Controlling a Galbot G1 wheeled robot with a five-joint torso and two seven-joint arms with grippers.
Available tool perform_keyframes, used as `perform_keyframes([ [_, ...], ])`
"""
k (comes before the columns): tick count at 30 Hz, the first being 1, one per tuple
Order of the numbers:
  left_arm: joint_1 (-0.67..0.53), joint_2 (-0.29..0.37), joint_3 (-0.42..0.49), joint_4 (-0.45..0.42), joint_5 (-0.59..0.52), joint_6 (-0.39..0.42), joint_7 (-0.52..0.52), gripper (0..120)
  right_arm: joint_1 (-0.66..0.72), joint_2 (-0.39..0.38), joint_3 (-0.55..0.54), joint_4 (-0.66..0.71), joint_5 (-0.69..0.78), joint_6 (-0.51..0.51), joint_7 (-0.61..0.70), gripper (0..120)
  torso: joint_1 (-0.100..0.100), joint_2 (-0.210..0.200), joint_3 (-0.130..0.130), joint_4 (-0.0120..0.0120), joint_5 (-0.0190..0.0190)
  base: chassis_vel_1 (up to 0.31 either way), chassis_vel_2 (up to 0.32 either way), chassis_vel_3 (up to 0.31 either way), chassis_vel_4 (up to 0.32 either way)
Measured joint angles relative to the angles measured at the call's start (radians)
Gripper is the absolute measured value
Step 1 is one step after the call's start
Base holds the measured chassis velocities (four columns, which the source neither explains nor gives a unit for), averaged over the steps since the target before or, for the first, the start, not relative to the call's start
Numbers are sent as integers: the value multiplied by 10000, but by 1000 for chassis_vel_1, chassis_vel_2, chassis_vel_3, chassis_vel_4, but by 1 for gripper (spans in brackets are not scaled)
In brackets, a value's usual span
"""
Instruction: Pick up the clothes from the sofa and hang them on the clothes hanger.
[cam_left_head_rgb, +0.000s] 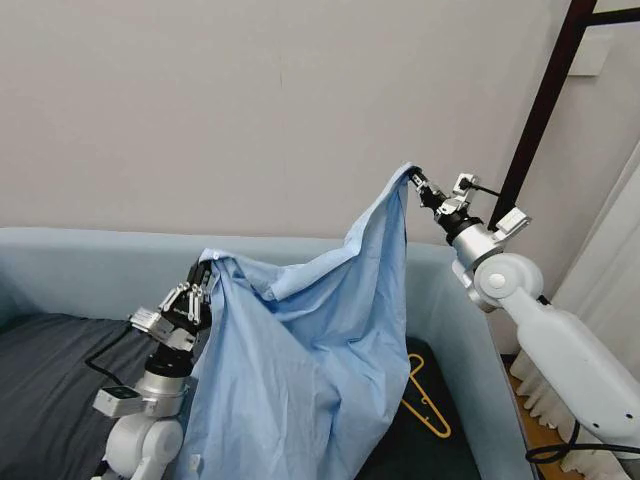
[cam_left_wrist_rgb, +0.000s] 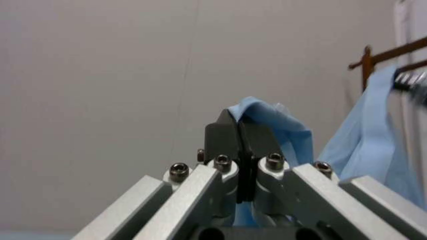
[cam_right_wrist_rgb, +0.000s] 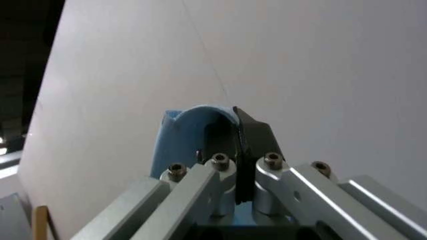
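Note:
A light blue shirt (cam_left_head_rgb: 300, 350) hangs spread between my two grippers above the sofa (cam_left_head_rgb: 70, 265). My left gripper (cam_left_head_rgb: 203, 272) is shut on one corner of the shirt, low on the left. In the left wrist view the fingertips (cam_left_wrist_rgb: 230, 131) pinch a fold of blue cloth (cam_left_wrist_rgb: 273, 120). My right gripper (cam_left_head_rgb: 416, 181) is shut on the other corner, raised high near the dark wooden clothes stand (cam_left_head_rgb: 545, 105). The right wrist view shows the blue cloth (cam_right_wrist_rgb: 190, 130) draped over the closed fingertips (cam_right_wrist_rgb: 250, 132).
A yellow hanger (cam_left_head_rgb: 425, 400) lies on the dark sofa seat at the right, under the shirt. A dark grey blanket (cam_left_head_rgb: 50, 380) covers the seat on the left. A white curtain (cam_left_head_rgb: 610, 260) hangs at the far right. The wall behind is bare.

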Motion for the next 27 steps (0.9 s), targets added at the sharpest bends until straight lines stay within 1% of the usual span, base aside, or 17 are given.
perform_keyframes([
  [2,-151,-250,211,771,407,12,-170,0,-55,-144,82,490,131,-29,118,0,1,0,0,1,0,0,0,0,0],
  [3,-212,-321,267,1013,575,27,-250,0,-76,-205,103,650,176,-49,153,0,0,0,0,-1,1,0,0,0,0],
  [4,-336,-449,362,1486,948,93,-498,0,-120,-330,138,982,271,-92,201,0,0,0,0,-2,3,0,0,0,0],
  [5,-336,-449,362,1486,948,93,-498,0,-120,-330,138,982,271,-92,201,0,0,0,0,-2,3,0,0,0,0],
  [6,-405,-511,412,1729,1167,122,-645,0,-135,-401,144,1162,318,-107,208,0,0,0,0,-2,4,0,0,0,0],
  [10,-582,-709,637,2629,2270,172,-1760,0,-146,-495,81,1583,345,-126,187,0,0,0,0,-2,4,0,0,0,0],
  [11,-582,-709,637,2629,2270,172,-1760,0,-146,-495,81,1583,345,-126,187,0,0,0,0,-2,4,0,0,0,0],
  [14,-521,-804,719,3151,3446,180,-2519,0,-82,-370,-32,1628,296,-139,174,0,0,0,1,2,4,0,0,0,0],
  [15,-486,-836,735,3447,4168,152,-2922,7,-11,-287,-87,1611,273,-146,167,0,0,0,0,3,3,0,0,0,0],
  [16,-486,-836,735,3447,4168,152,-2922,7,-11,-287,-87,1611,273,-146,167,0,0,0,0,3,3,0,0,0,0],
  [19,-373,-864,760,4044,5126,-166,-3514,19,130,-122,-167,1470,213,-160,126,0,0,0,0,2,3,0,0,0,0],
  [21,-188,-879,742,4274,5561,-484,-3581,29,221,-2,-202,1372,192,-168,90,0,0,0,0,1,3,0,0,0,0],
  [22,-188,-879,742,4274,5561,-484,-3581,29,221,-2,-202,1372,192,-168,90,0,0,0,0,1,3,0,0,0,0],
  [23,-91,-885,717,4364,5794,-671,-3584,32,260,53,-226,1334,173,-174,68,0,0,0,1,1,3,0,0,0,0],
  [25,112,-877,647,4485,6356,-993,-3584,41,341,156,-278,1223,103,-186,21,0,0,0,-1,0,2,0,0,0,0],
  [26,112,-877,647,4485,6356,-993,-3584,41,341,156,-278,1223,103,-186,21,0,0,0,-1,0,2,0,0,0,0],
  [27,241,-858,582,4526,6781,-1173,-3580,47,376,217,-307,1168,79,-188,12,0,0,0,0,1,2,0,0,0,0],
])
